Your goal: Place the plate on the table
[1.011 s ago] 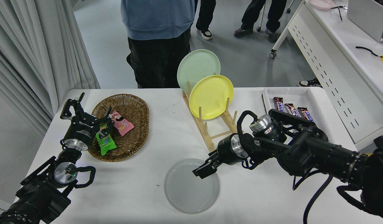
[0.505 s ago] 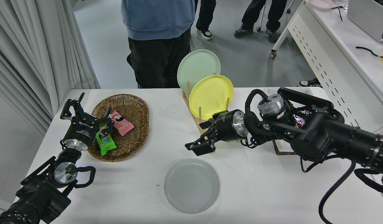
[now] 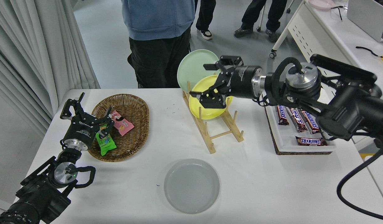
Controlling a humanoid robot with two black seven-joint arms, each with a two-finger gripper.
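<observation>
The plate lies flat on the table, at six o'clock. The right gripper, jaws spread and empty, hangs at twelve o'clock, before the yellow plate. The left gripper sits parked at nine o'clock, fingers apart.

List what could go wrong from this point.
1. The right gripper hangs open right at the yellow plate in the wooden rack; a careless move could knock that plate or the pale green plate out of its slot.
2. The grey plate lies flat near the table's front edge; a low return sweep of the arm might push it off.
</observation>
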